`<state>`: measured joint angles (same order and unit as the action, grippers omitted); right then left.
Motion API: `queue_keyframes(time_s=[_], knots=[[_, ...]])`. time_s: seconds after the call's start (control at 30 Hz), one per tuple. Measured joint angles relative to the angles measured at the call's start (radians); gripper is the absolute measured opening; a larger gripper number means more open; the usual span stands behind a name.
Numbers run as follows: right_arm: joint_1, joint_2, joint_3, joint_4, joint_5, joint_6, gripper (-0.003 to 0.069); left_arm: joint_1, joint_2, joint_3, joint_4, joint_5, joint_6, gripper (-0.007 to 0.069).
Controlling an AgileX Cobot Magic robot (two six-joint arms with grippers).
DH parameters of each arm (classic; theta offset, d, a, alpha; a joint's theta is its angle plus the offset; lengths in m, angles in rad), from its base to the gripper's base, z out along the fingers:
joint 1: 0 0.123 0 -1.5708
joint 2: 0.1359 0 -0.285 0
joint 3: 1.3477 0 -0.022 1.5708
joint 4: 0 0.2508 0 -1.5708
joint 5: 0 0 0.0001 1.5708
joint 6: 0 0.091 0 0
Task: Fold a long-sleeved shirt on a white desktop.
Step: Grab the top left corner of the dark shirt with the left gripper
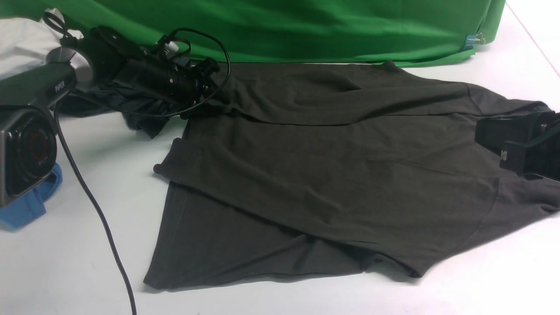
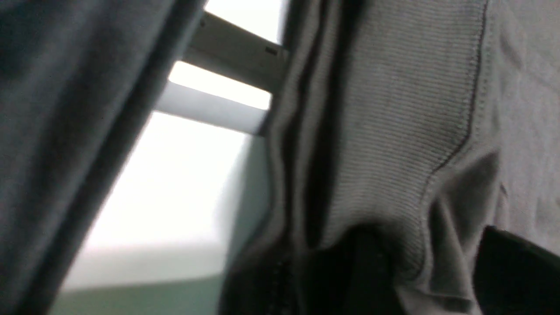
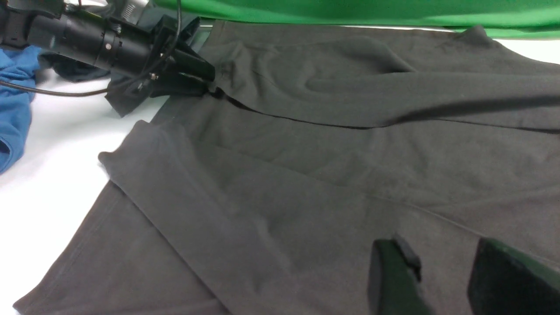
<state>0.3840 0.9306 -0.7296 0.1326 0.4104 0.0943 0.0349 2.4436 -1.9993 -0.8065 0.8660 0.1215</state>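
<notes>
The long-sleeved shirt point(image 1: 332, 166) lies spread on the white desktop point(image 1: 87, 262), very dark, with both sleeves laid across its body. My left gripper point(image 1: 210, 92) is at the shirt's far left corner, at the end of the upper sleeve. In the left wrist view its dark fingers point(image 2: 358, 262) stand apart, and the ribbed cuff point(image 2: 393, 109) lies loosely bunched between them around the left gripper point(image 2: 431, 262). My right gripper point(image 3: 442, 262) hovers open high above the shirt point(image 3: 306, 175) near its right end, nothing between its fingers. It shows at the right edge as the right gripper point(image 1: 485, 131).
A green cloth backdrop point(image 1: 306, 26) hangs along the table's far edge. A blue shirt point(image 1: 26, 205) lies at the left, and another dark garment point(image 1: 144, 116) is bunched under the left arm. A black cable point(image 1: 96, 210) trails across the desktop at the left.
</notes>
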Motion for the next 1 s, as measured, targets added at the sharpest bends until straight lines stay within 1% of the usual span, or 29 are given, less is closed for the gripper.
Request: queue_keyframes(time_s=[0.03,0.07,0.1,0.17,0.5,0.6,0.73,0.77,0.8,0.83,0.87,0.93,0.97,1.0], knots=[[0.000,0.000,0.000,0.000,0.000,0.000,0.0244,0.000,0.000,0.000,0.000,0.000,0.000,0.0417],[0.000,0.000,0.000,0.000,-0.001,0.000,0.0244,0.000,-0.001,0.000,-0.005,-0.002,0.004,0.0454],[0.000,0.000,0.000,0.000,-0.001,0.000,0.0244,-0.001,-0.001,0.000,-0.011,-0.004,0.008,0.0470],[0.000,0.000,0.000,0.000,-0.002,0.000,0.0244,-0.001,0.000,0.000,-0.031,-0.017,0.013,0.0486],[0.000,0.000,0.000,0.000,-0.003,0.000,0.0244,-0.001,0.000,0.000,-0.055,-0.038,0.023,0.0496],[0.000,0.000,0.000,0.000,-0.003,0.000,0.0244,-0.001,-0.025,-0.008,-0.049,-0.065,0.069,0.0498],[0.000,0.000,0.000,0.000,-0.003,0.000,0.0244,0.000,-0.065,-0.071,-0.035,-0.100,0.141,0.0498],[0.000,0.000,0.000,0.000,-0.003,0.000,0.0244,0.000,-0.087,-0.105,0.000,-0.101,0.159,0.0498],[0.000,0.000,0.000,0.000,-0.003,0.000,0.0244,0.000,-0.087,-0.110,0.006,-0.100,0.159,0.0498],[0.000,0.000,0.000,0.000,-0.002,0.000,0.0244,0.000,-0.102,-0.150,0.094,-0.069,0.142,0.0498],[0.000,0.000,0.000,0.000,-0.002,0.000,0.0244,0.000,-0.102,-0.154,0.107,-0.064,0.137,0.0498],[0.000,0.000,0.000,0.000,0.002,0.000,0.0244,0.000,-0.108,-0.196,0.306,0.033,0.041,0.0498],[0.000,0.000,0.000,0.000,0.003,0.000,0.0244,0.000,-0.108,-0.197,0.306,0.042,0.041,0.0498],[0.000,0.000,0.000,0.000,0.003,0.000,0.0244,0.000,-0.105,-0.201,0.371,0.087,0.018,0.0498]])
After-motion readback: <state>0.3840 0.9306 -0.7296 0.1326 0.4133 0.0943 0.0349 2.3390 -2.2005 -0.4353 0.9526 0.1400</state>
